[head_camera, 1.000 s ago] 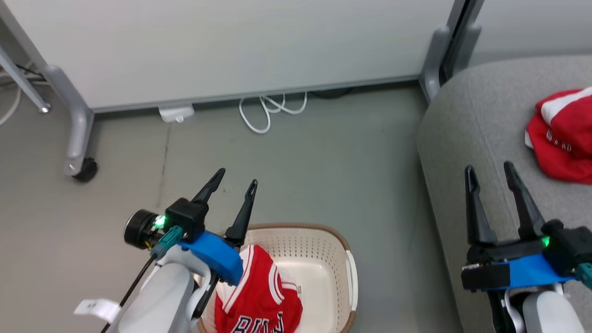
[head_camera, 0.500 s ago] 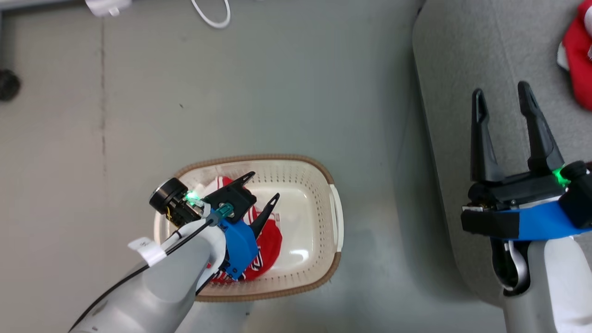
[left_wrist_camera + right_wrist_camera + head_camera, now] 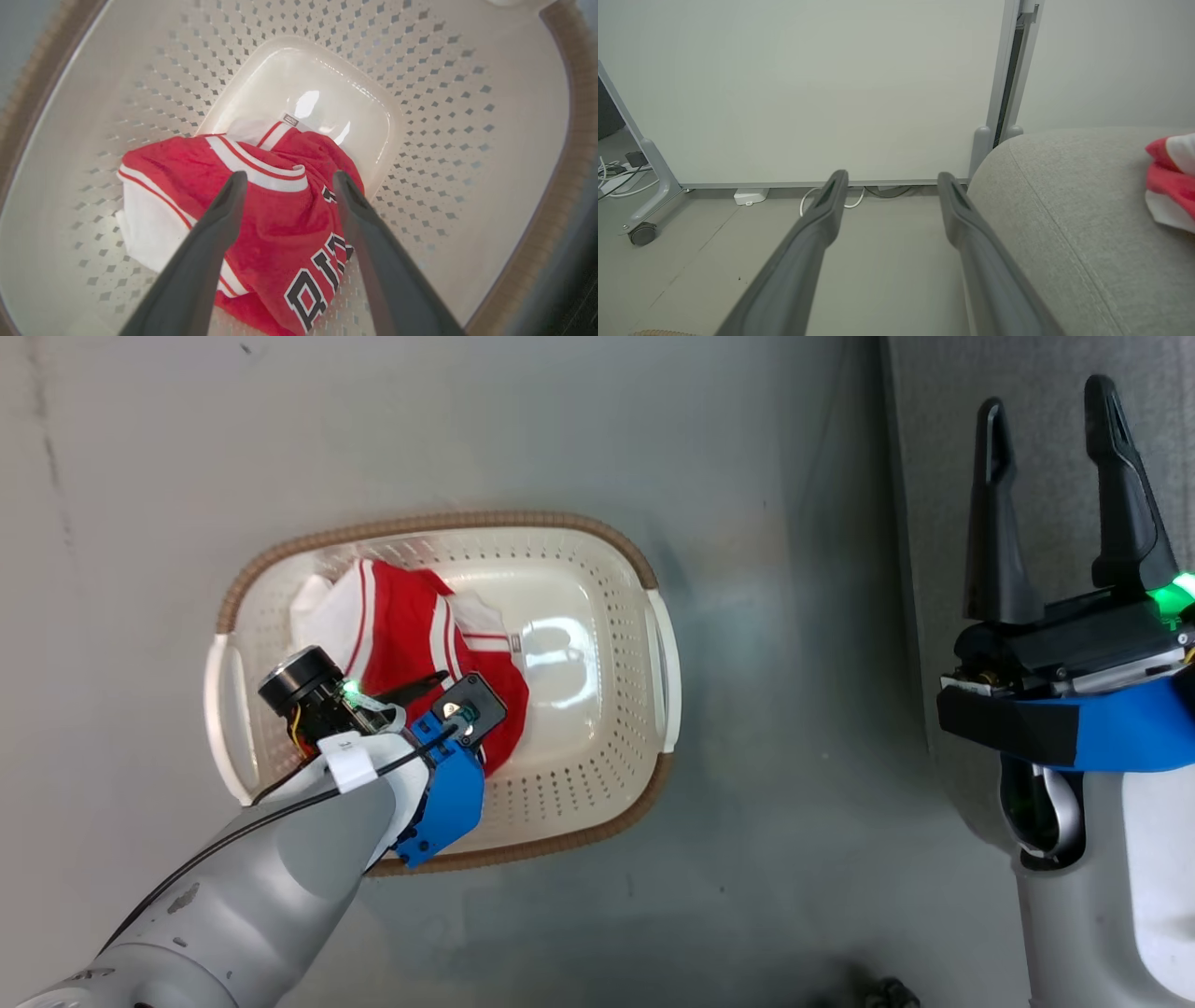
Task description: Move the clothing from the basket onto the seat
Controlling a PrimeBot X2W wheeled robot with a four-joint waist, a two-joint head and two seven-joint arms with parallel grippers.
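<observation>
The cream perforated basket [image 3: 439, 518] with its brown rim stands on the grey floor. One red jersey [image 3: 401, 625] with white stripes lies crumpled inside it, and its black-edged lettering [image 3: 313, 284] faces the left wrist view. My left gripper [image 3: 425, 695] points down into the basket. It is open, with its fingertips [image 3: 287, 177] spread just above the jersey [image 3: 275, 210], straddling the striped collar. My right gripper [image 3: 1046, 406] is open and empty over the edge of the light-grey seat [image 3: 938, 523]. A second red and white jersey [image 3: 1169, 172] lies on the seat [image 3: 1064, 196].
In the right wrist view a pale partition panel [image 3: 808, 93] stands beyond the floor, with a caster [image 3: 642, 233] at its left foot. A white cable [image 3: 808, 205] and a white box [image 3: 749, 196] lie along its base. Bare grey floor separates basket and seat.
The head camera has tilted down, so the whole picture shifted. My left gripper has gone from above the basket's rim down into it, over the jersey. The right gripper stays open.
</observation>
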